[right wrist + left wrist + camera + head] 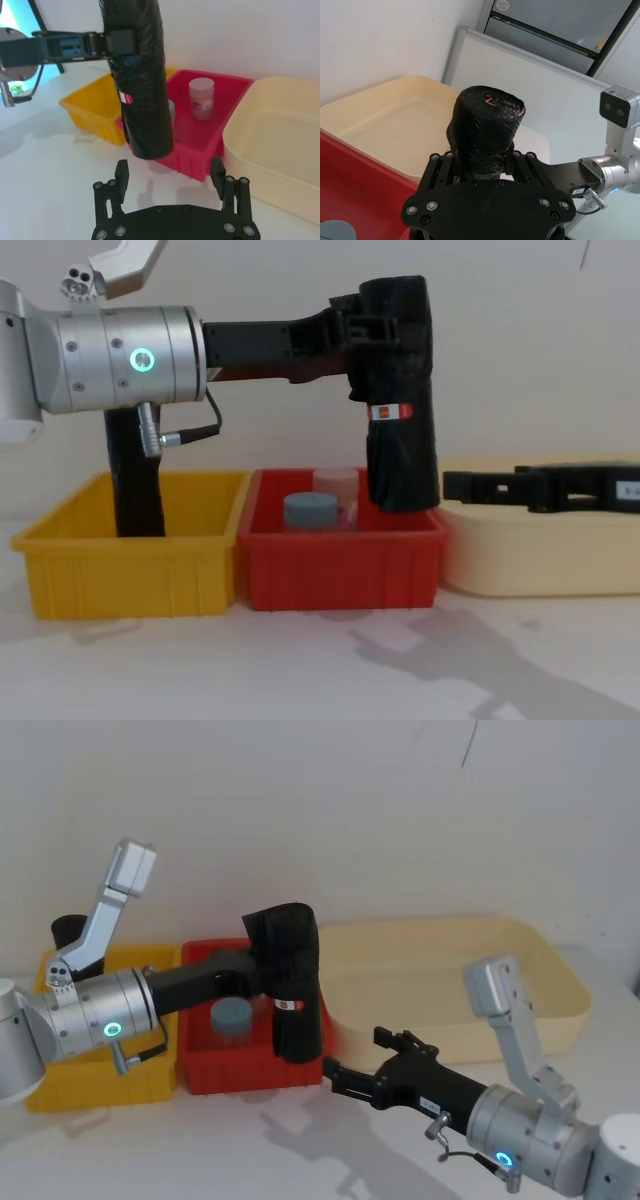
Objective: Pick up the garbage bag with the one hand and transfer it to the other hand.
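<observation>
Right gripper (355,1055), on the blue-ringed arm, sits low over the white table (200,1150) in front of the red bin (250,1075). Its fingers are spread wide with nothing between them. They point toward the lower end of the garbage bag (295,1020), which stands just ahead of the fingertips and outside the gap. Left gripper (262,965), on the green-ringed arm, reaches in horizontally and is pressed closed on the upper part of the garbage bag, above its red-and-white label (288,1005). The roll hangs nearly upright in the air over the red bin, its lower end at about the level of the bin's rim in the chest view. Inside the red bin stands a grey-capped container (232,1017). A yellow bin (100,1085) adjoins the red bin on the left and holds a second black roll (135,480) standing upright. A cream tub (450,970) adjoins the red bin on the right.
</observation>
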